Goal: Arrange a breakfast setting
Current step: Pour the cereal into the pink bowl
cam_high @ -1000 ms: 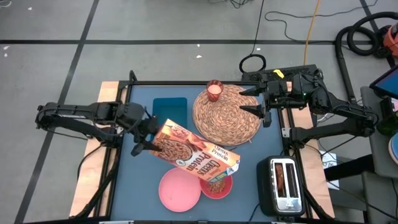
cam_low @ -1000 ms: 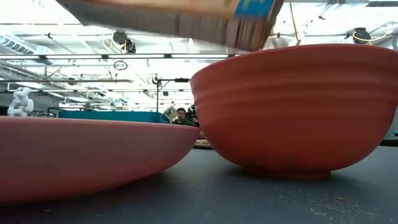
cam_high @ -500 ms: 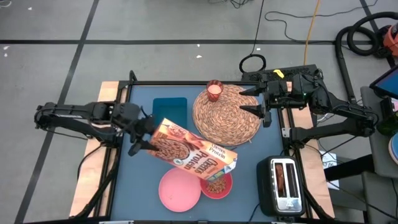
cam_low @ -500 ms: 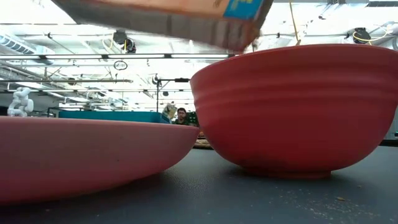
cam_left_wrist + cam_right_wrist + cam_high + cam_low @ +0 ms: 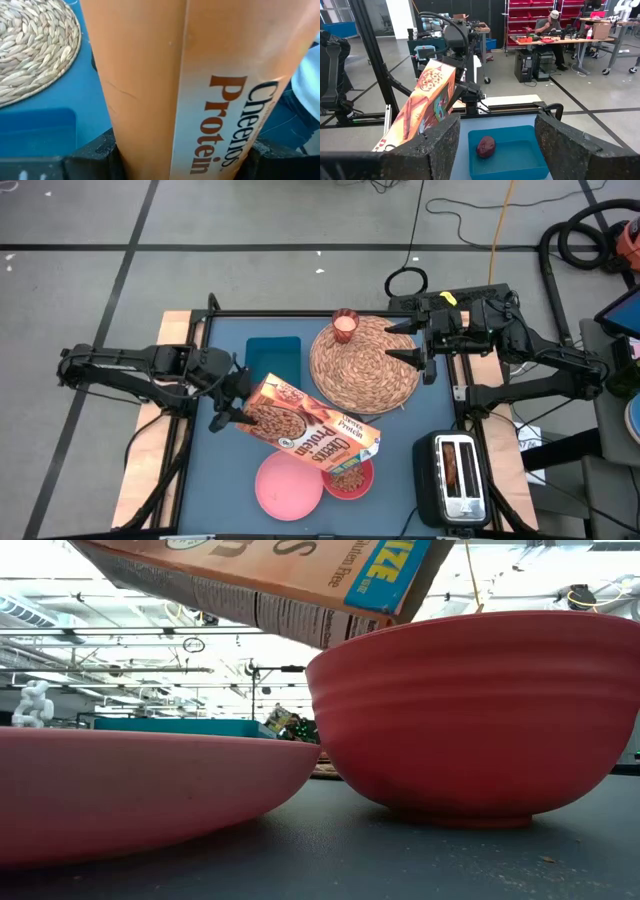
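The left gripper pinches the orange Cheerios Protein box by its bottom end, a finger on each side, and holds it tilted in the air with its open top over the coral-red bowl (brown cereal shows inside the bowl). The pink plate lies touching the bowl, at the near edge of the blue table. The round woven straw placemat lies farther back, with the small candle glass on its rim. A dark-red fruit rests in the teal tray. The right gripper hovers over the placemat's edge, fingers spread and empty. A toaster stands on the table.
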